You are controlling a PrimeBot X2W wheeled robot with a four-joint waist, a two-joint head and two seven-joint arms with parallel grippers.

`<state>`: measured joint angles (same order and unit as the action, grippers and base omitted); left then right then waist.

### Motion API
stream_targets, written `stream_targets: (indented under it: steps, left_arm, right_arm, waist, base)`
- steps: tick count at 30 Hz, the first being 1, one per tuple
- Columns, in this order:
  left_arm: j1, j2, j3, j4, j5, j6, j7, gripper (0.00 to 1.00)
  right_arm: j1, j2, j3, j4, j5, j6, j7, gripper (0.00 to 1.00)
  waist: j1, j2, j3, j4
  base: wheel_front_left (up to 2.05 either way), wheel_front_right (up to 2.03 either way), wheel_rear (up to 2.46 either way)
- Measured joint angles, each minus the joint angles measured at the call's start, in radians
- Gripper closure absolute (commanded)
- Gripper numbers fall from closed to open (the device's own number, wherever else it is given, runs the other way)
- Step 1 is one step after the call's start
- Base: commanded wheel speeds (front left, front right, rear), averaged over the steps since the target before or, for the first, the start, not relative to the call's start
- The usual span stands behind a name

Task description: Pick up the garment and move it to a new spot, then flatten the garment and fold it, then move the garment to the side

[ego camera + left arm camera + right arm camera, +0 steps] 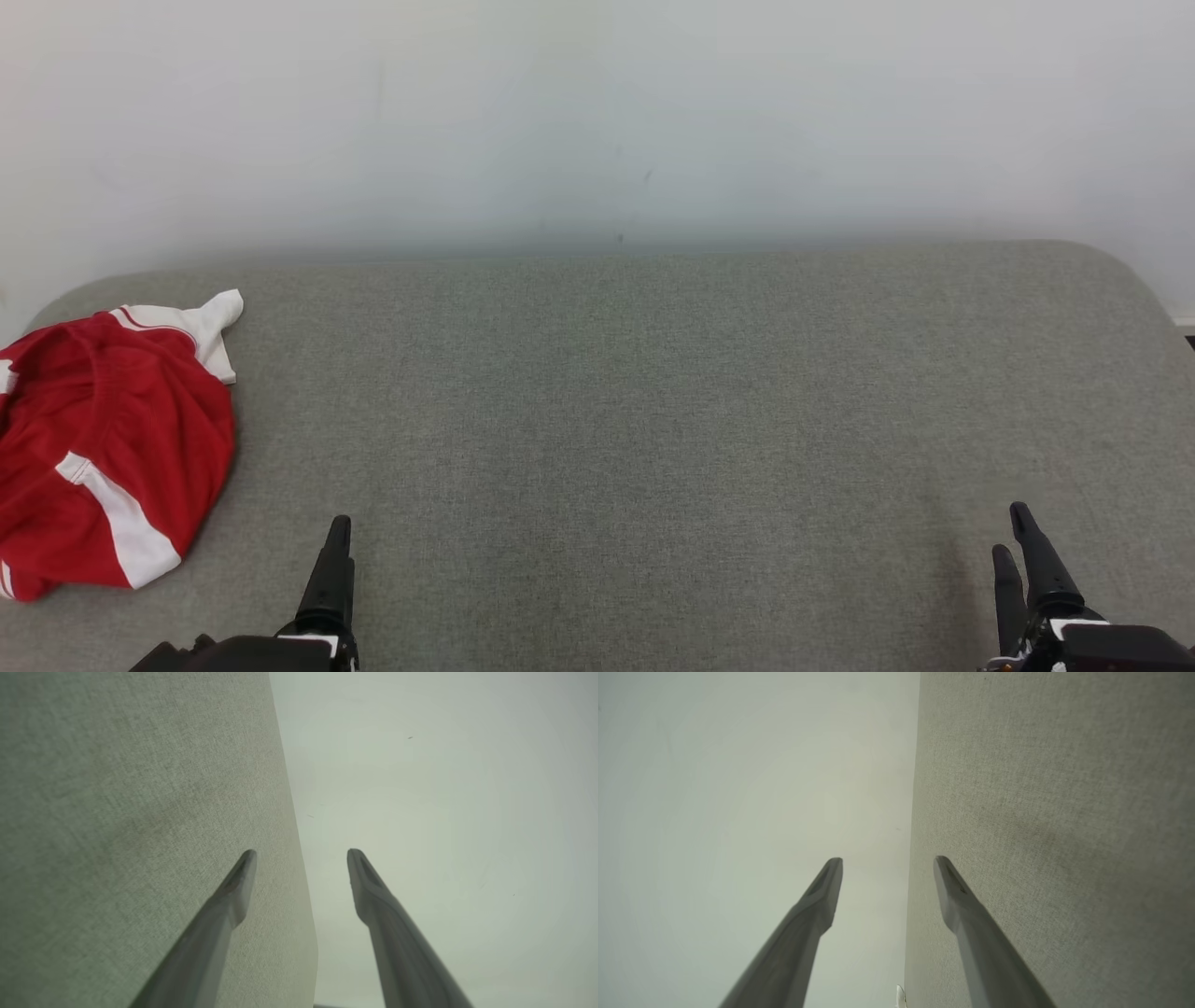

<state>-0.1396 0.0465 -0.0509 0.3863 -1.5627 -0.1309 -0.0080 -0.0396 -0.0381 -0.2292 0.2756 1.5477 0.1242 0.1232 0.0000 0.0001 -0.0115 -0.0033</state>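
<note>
Left gripper is held spread and empty, near the crumpled red-and-white sports garment that lies at the grey desk's left edge. The pick-up is judged not yet begun, and a leftward reach onto a raised fold is called for. Right gripper is likewise spread and empty, well apart from the garment. No obstacle is seen between.

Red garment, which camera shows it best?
The head view: the garment lies crumpled at the left of the grey surface, cut by the frame edge. The wrist views take in that surface and the wall instead.
</note>
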Motion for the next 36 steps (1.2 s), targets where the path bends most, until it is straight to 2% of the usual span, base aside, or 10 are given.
stream_targets:
  steps: [6, 11, 13, 20, 25, 36]
  left_arm:
    - [0.019, 0.0, 0.006, -0.032, 0.125, 0.011, -0.021, 0.0]
    - [0.035, 0.0, -0.006, -0.069, 0.273, 0.026, -0.036, 0.0]
    - [0.051, 0.0, -0.017, -0.078, 0.353, 0.036, -0.048, 0.0]
    - [0.07, 0.0, -0.038, -0.094, 0.523, 0.069, -0.069, 0.0]
    - [0.081, 0.003, -0.054, -0.096, 0.634, 0.09, -0.081, 0.0]
    - [0.1, 0.03, -0.098, -0.1, 0.825, 0.14, -0.111, 0.0]
  right_arm:
    - [0.003, 0.0, 0.016, 0.0, -0.096, 0.0, -0.032, 0.0]
    - [0.011, -0.001, 0.028, -0.001, -0.199, 0.0, -0.055, 0.0]
    - [0.019, -0.001, 0.037, -0.002, -0.274, 0.0, -0.072, 0.0]
    - [0.025, -0.001, 0.056, -0.005, -0.44, 0.0, -0.105, 0.0]
    - [0.036, -0.002, 0.075, -0.001, -0.563, 0.0, -0.125, 0.0]
    - [0.042, -0.002, 0.099, 0.011, -0.736, 0.0, -0.169, 0.0]
  waist:
    - [0.0, 0.0, -0.007, 0.001]
    - [0.0, 0.0, -0.012, 0.001]
    - [0.0, 0.0, -0.015, 0.001]
    - [0.0, -0.0001, -0.023, 0.001]
    - [0.0, 0.0, -0.03, 0.0]
    - [0.0, 0.0, -0.045, 0.0]
  base:
    - [0.0, 0.0, 0.0]
    - [0.0, 0.0, 0.0]
    - [0.0, 0.0, 0.0]
    - [0.0, 0.0, 0.0]
    - [0.0, 0.0, 0.0]
    - [0.0, 0.0, 0.0]
